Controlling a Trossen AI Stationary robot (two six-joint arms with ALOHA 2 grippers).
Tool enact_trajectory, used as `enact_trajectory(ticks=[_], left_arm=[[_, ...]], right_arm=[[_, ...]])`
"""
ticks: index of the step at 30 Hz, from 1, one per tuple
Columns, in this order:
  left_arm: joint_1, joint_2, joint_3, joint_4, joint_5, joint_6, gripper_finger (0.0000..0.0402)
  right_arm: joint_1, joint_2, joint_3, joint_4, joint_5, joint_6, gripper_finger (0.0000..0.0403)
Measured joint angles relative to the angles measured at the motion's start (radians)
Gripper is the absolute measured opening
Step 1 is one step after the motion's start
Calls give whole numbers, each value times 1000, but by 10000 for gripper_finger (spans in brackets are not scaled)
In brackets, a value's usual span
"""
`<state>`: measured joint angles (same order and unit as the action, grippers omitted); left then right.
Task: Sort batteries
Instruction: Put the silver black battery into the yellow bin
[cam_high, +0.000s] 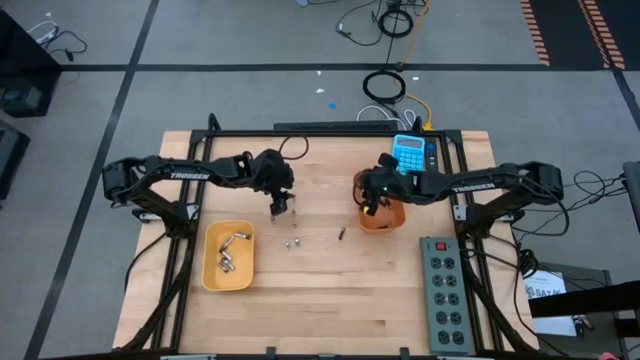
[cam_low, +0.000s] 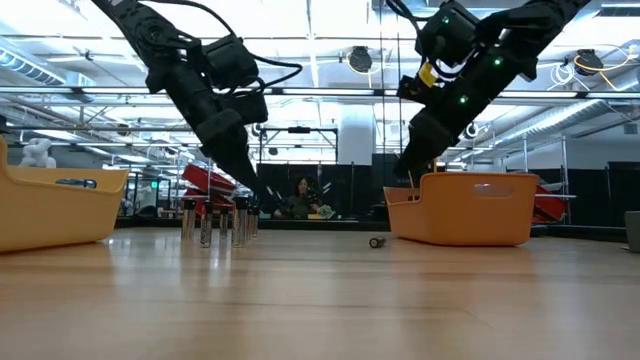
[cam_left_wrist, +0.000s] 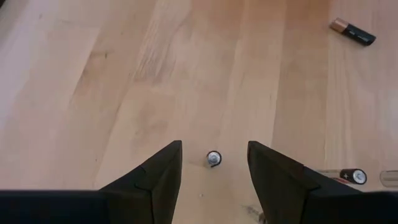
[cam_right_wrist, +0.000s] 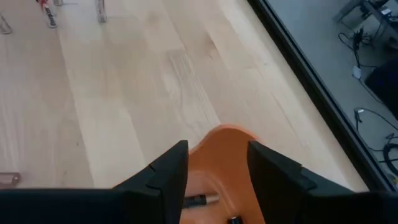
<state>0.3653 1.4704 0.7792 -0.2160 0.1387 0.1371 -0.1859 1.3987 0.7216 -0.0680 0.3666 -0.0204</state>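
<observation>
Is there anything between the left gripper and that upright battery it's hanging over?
Nothing visible. The left gripper hangs open above the upright battery, which sits between its fingers in the wrist view, with bare wood around it. The other loose batteries lie off to the side.

Two dark jointed arms – white TROSSEN lettering, black cables looping, green lights on the right arm (cam_low: 470, 70)

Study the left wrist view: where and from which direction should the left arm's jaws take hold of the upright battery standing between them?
Grip the upright battery on its curved sides, coming straight down from above. Only its round end cap shows, so it stands on end. The left gripper is open with one finger on either side, so closing there should pinch the body. Taking it low may keep it from tipping.
</observation>
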Motion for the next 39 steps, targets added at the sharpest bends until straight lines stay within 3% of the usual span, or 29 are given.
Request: enact_trajectory(ticks=[7, 18, 23, 39], left_arm=[[0, 20, 0, 64, -21, 4, 191], [-37, 123, -5, 304, -15, 131, 191], [-39, 138, -97, 477, -16, 139, 191], [24, 130, -234, 600, 35, 86, 191]], right_arm=[[37, 0, 0, 63, 3, 1, 155], [81, 0, 0, 80, 5, 1, 155], [90, 0, 0, 75, 5, 12, 155], [90, 0, 0, 95, 3, 16, 155]])
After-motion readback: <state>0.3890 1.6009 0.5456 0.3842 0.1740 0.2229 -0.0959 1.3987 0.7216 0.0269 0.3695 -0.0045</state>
